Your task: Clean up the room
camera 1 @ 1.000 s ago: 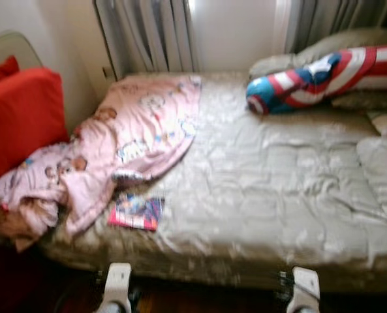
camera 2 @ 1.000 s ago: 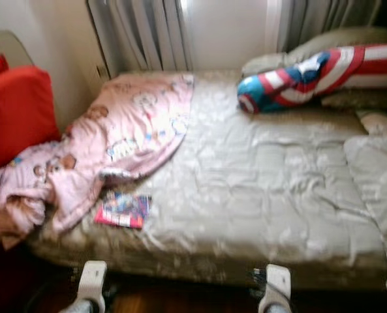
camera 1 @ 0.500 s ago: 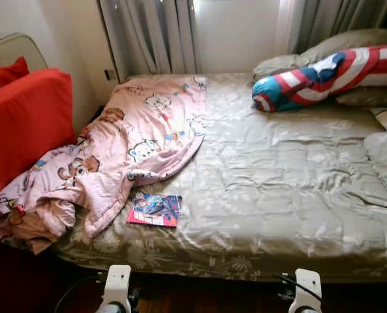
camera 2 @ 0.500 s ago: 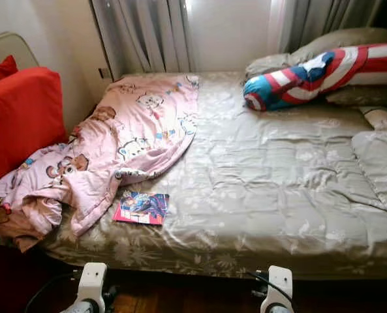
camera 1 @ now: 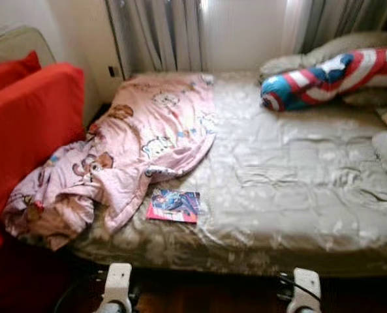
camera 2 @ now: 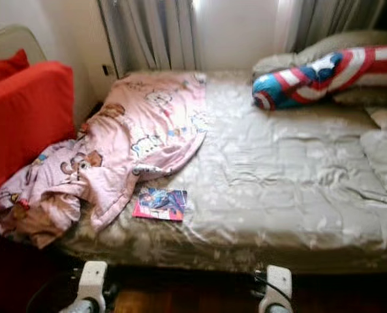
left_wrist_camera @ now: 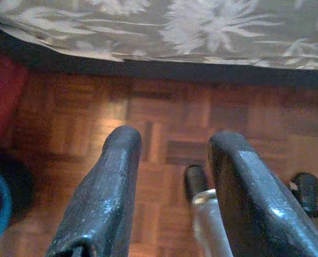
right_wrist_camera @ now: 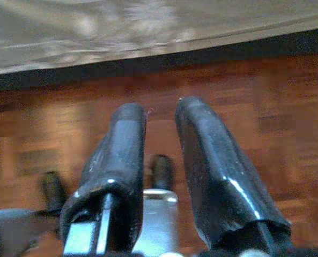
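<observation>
Two grippers: we hang both low over the wood floor [left_wrist_camera: 164, 134], short of the bed [camera 1: 297, 189]; left gripper [left_wrist_camera: 172, 160] has a clear gap between its fingers and holds nothing; right gripper [right_wrist_camera: 160, 139] has a narrower gap, also empty.
Edges: the bed's near edge runs across just ahead of both grippers, its floral cover overhanging a dark gap above the floor.
Room: bare parquet lies under and between the grippers; a red sofa [camera 1: 23, 137] crowds the left gripper's outer side.
Book: [camera 1: 173, 205] a thin colourful cover with a pink border, flat on the bed near its edge, ahead and inward of the left gripper.
Book axis: long side roughly along the bed edge.
Blanket: [camera 1: 134, 143] pink, crumpled, touching the book's far corner and spilling over the edge toward the sofa.
Pillow: [camera 1: 330, 75] red, white and blue, far ahead of the right gripper by the curtains [camera 1: 160, 32].
</observation>
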You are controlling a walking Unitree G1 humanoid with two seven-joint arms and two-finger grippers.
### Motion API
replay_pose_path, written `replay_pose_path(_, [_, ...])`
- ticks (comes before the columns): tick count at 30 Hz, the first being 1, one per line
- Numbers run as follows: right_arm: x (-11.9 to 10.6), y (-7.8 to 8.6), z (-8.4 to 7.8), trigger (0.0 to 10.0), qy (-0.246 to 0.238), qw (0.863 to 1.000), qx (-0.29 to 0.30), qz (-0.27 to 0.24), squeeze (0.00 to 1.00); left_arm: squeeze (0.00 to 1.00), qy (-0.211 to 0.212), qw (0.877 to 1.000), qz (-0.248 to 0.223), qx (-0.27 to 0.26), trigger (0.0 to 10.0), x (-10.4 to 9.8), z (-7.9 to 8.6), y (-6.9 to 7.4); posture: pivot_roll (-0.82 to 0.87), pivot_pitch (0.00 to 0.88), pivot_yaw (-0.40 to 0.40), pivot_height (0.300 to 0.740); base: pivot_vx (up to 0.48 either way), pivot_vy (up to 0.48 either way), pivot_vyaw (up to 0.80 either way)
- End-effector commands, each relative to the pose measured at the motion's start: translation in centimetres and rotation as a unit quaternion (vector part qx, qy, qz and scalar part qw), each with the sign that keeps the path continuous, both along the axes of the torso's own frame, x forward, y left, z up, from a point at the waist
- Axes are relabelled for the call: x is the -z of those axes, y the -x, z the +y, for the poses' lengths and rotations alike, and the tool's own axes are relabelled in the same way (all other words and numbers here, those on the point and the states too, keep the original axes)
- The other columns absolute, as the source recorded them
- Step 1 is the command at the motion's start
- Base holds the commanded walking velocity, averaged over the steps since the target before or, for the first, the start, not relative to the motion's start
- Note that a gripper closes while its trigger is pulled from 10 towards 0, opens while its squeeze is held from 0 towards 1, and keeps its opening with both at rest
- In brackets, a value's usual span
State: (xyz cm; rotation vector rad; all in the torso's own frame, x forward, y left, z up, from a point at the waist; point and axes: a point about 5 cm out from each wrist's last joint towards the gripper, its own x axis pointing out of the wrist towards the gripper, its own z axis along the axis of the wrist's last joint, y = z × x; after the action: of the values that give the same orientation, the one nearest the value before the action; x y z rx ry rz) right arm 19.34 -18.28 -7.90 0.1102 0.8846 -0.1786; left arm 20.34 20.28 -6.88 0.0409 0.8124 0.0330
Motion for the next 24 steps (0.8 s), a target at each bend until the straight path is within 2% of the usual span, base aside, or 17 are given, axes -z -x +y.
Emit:
replay_pose_path(1, [-0.02,0.13,-0.77,10.0,0.009,1.0,0.005,0.003,0.0,0.0,0.0,1.0,0.004,0.003,10.0,0.06,-0.33,-0.05,0.0,0.0,0.032,0.74,0.0,0.33,0.0])
replay_pose_path(24, [0.16,0.48,-0.68,10.0,0.006,1.0,0.008,0.006,0.0,0.0,0.0,1.0,0.003,0.001,10.0,0.01,-0.18,-0.1,0.0,0.0,0.037,0.74,0.0,0.331,0.0])
